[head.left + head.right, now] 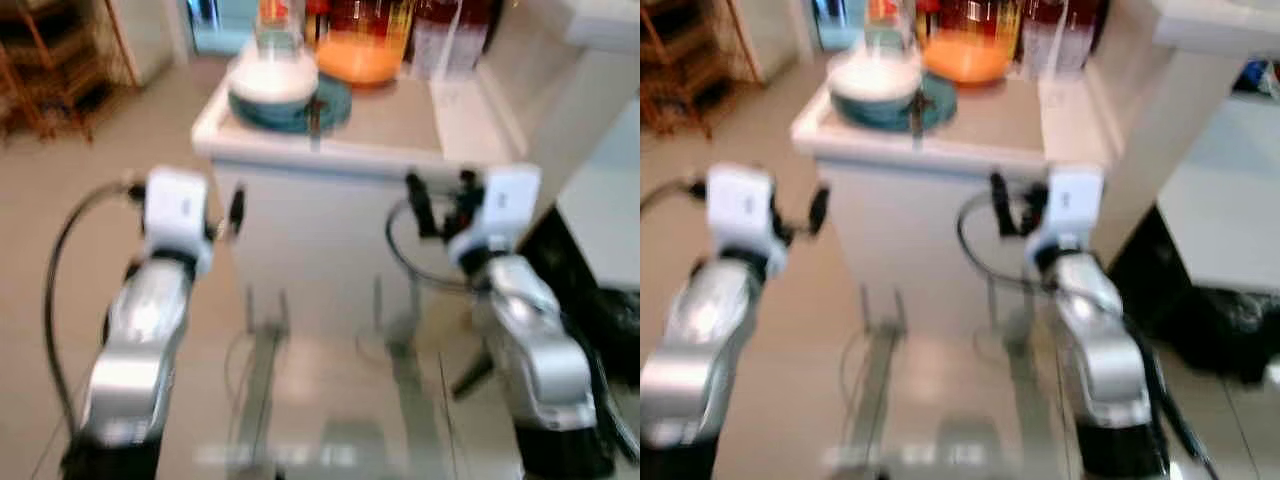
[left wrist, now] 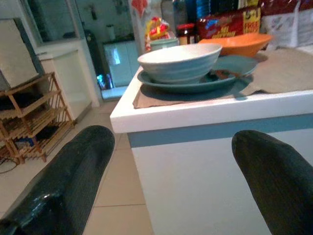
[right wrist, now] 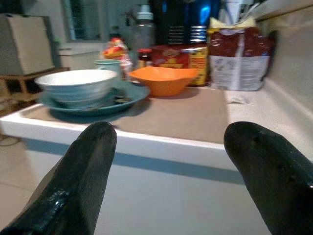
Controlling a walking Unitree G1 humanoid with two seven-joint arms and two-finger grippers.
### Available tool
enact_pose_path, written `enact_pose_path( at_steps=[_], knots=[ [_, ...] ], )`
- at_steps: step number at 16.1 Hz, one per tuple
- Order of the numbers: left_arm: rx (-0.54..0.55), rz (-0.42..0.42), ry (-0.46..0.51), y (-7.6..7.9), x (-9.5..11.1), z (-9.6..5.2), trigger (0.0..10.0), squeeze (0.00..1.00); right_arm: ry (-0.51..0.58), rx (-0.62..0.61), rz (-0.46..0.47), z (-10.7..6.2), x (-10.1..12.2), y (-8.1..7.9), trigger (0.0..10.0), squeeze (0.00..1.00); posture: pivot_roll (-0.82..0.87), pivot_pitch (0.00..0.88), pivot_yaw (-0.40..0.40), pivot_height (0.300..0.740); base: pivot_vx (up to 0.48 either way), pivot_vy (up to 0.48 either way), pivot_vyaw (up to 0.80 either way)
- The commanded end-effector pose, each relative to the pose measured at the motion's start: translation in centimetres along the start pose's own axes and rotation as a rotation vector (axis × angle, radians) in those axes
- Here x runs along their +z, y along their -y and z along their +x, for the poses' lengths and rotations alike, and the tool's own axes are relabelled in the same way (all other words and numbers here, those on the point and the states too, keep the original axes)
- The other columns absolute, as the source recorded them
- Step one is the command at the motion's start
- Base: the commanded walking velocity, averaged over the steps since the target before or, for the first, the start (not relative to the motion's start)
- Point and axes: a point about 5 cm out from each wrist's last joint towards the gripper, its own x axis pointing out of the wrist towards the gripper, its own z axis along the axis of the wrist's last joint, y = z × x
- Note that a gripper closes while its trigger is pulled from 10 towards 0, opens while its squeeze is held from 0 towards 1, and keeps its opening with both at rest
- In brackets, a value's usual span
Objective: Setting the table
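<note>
Both tools, left tool (image 2: 171, 181) and right tool (image 3: 171, 176), are hanging open before the white bench (image 1: 330, 150) carrying a pale bowl (image 2: 178, 61) on a teal plate (image 2: 230, 66).

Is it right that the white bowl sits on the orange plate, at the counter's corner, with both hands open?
Not quite. The bowl sits on a blue plate, as the left wrist view shows; the orange dish stands behind it. The corner position and open hands are right.

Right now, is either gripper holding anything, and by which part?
Nothing is held. The left gripper and right gripper are both open and empty, short of the counter edge, with the bowl untouched on its plate.
</note>
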Motion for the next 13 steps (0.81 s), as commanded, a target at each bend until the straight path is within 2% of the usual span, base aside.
enact_pose_path(
  at_steps=[1,4,6,8,9,11,13],
  knots=[
    [-0.038,0.006,0.026,0.8,0.4,-0.6,10.0,0.00,0.020,-0.037,-0.012,-0.9,0.2,1.2,10.0,0.00,0.10,0.066,-0.075,0.740,0.480,0.000,0.00],
    [-0.024,-0.022,0.019,0.5,0.2,-2.8,10.0,0.00,0.005,-0.087,0.008,-4.1,-0.4,1.7,10.0,0.00,0.10,0.068,-0.069,0.740,0.480,0.000,0.00],
    [0.007,-0.024,0.022,-0.1,0.3,-3.0,10.0,0.00,0.004,-0.137,0.037,-5.2,-0.1,2.0,10.0,0.00,0.08,0.069,-0.060,0.740,0.480,0.000,0.00],
    [-0.011,-0.022,0.076,0.3,1.8,-2.2,10.0,0.00,0.039,-0.115,0.056,-4.3,0.6,1.8,10.0,0.00,0.08,0.074,-0.051,0.740,0.480,0.000,-0.40],
    [-0.043,-0.020,0.104,1.0,2.6,-2.1,10.0,0.00,0.048,-0.076,0.062,-3.1,1.1,1.7,10.0,0.00,0.09,0.075,-0.059,0.740,0.461,0.000,-0.80],
    [-0.049,-0.018,0.096,1.1,2.5,-2.6,10.0,0.00,0.026,-0.021,0.071,-2.2,1.3,1.4,10.0,0.00,0.09,0.072,-0.060,0.740,0.456,0.000,0.00],
    [-0.051,0.014,0.100,0.8,2.7,-2.7,10.0,0.00,-0.040,0.099,0.136,-0.8,1.5,0.6,10.0,0.00,0.09,0.074,-0.071,0.740,0.456,0.000,0.00]
  ],
)
